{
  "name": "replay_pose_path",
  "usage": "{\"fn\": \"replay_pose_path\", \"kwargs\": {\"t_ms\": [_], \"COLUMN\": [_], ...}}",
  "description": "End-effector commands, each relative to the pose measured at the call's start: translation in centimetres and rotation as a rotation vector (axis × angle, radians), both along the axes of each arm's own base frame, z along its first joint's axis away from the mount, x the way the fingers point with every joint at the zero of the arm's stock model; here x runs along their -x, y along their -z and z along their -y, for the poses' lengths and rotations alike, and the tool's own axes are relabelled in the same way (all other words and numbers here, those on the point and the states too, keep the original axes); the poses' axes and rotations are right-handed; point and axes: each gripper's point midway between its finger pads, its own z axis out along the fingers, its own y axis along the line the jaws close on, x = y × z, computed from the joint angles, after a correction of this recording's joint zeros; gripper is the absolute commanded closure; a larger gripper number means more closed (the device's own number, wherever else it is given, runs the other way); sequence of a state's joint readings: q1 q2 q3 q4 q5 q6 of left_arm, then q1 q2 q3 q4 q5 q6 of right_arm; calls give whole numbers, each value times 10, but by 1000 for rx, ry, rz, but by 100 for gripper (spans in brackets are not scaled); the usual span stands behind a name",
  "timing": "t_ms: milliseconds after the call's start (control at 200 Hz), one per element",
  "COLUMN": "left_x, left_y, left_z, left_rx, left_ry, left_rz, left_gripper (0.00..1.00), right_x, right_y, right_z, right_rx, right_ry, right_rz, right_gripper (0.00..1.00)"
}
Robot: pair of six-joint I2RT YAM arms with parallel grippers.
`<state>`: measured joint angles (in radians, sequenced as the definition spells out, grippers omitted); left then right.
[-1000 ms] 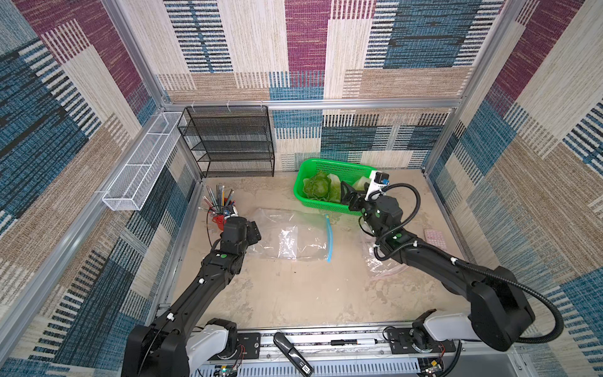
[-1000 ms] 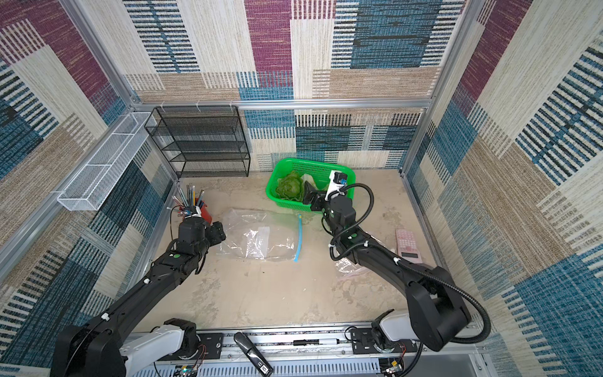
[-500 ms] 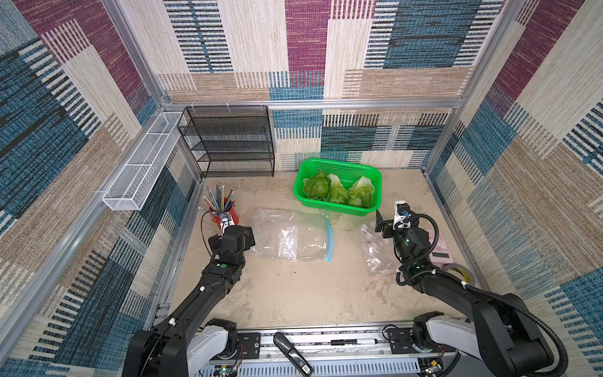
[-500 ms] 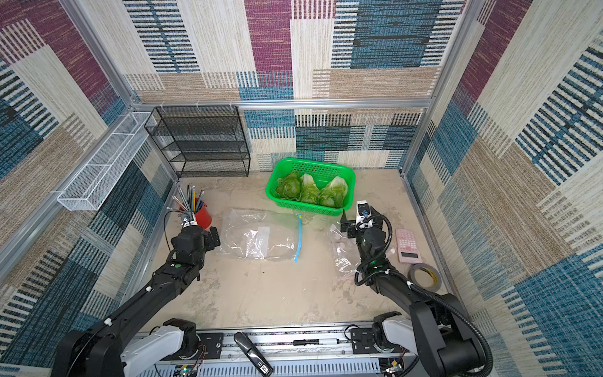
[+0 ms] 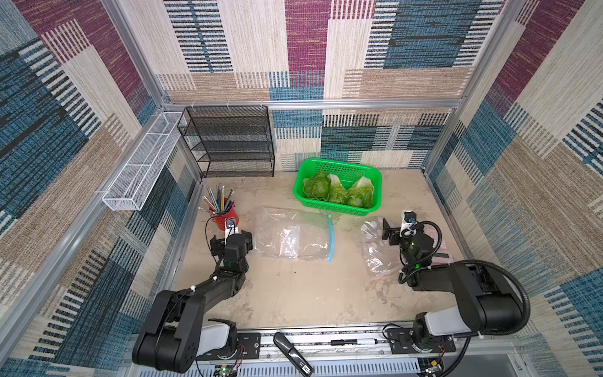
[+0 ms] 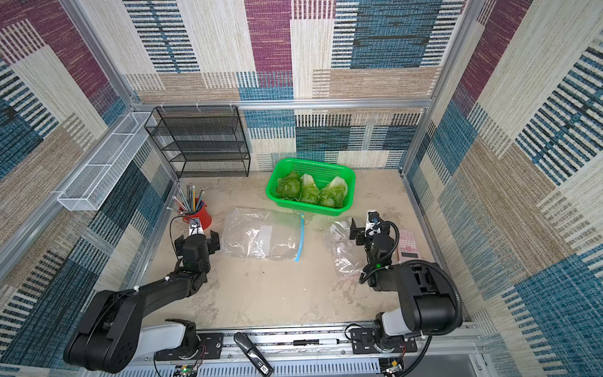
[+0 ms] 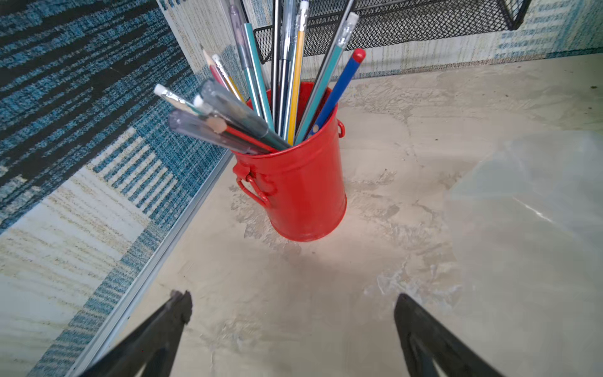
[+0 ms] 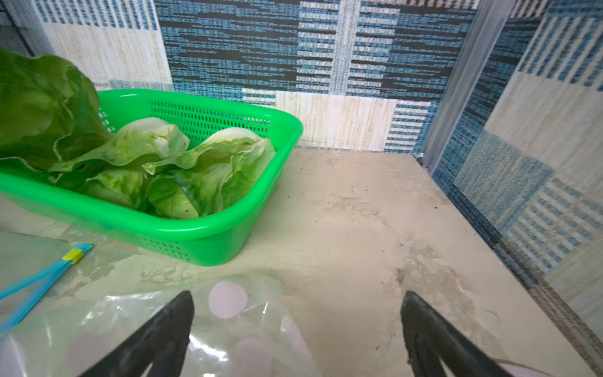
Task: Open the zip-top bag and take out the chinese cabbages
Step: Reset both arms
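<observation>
The zip-top bag (image 5: pixel 292 236) (image 6: pixel 261 236) lies flat and clear mid-table, with nothing inside that I can see. Its blue zip strip (image 5: pixel 330 236) (image 8: pixel 39 277) is on the side towards the right arm. Three chinese cabbages (image 5: pixel 337 192) (image 6: pixel 310 192) (image 8: pixel 182 169) lie side by side in the green basket (image 5: pixel 375 178) (image 8: pixel 202 228). My left gripper (image 5: pixel 231 240) (image 7: pixel 293 297) is open over bare table, beside the bag's closed end (image 7: pixel 528 202). My right gripper (image 5: pixel 390 232) (image 8: pixel 297 295) is open and holds nothing, in front of the basket.
A red cup of pens (image 5: pixel 225 215) (image 7: pixel 303 189) stands close ahead of the left gripper. A second clear bag with pink dots (image 5: pixel 380 254) (image 8: pixel 228 300) lies under the right gripper. A pink calculator (image 6: pixel 409 243) is by the right wall, a black mesh shelf (image 5: pixel 235 143) at the back.
The right gripper has drawn back from the basket to the front right, uncovering all three cabbages. The left gripper has pulled away from the bag's end and opened wider.
</observation>
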<state>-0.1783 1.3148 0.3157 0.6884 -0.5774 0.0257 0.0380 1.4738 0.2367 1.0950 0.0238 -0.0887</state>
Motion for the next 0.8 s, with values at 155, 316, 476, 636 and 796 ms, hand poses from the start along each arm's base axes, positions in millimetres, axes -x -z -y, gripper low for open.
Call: {"fn": "replay_pose_path", "kwargs": {"t_ms": [155, 316, 476, 636, 796], "left_x": [-34, -52, -47, -49, -49], "left_y": [-7, 16, 16, 19, 18], "left_z": [7, 11, 4, 8, 10], "left_rx": [78, 159, 183, 190, 188], "left_ry": [100, 207, 179, 200, 213], "left_rz": [116, 34, 41, 8, 15], "left_gripper": [1, 9, 1, 1, 1], "right_x": [1, 0, 0, 0, 0], "right_y": [-14, -14, -14, -15, -14], "right_z": [4, 4, 4, 4, 4], "right_rx": [-55, -61, -59, -60, -60], "right_ry": [-21, -27, -26, -25, -27], "right_rz": [98, 96, 98, 99, 99], "right_gripper": [1, 1, 1, 1, 1]}}
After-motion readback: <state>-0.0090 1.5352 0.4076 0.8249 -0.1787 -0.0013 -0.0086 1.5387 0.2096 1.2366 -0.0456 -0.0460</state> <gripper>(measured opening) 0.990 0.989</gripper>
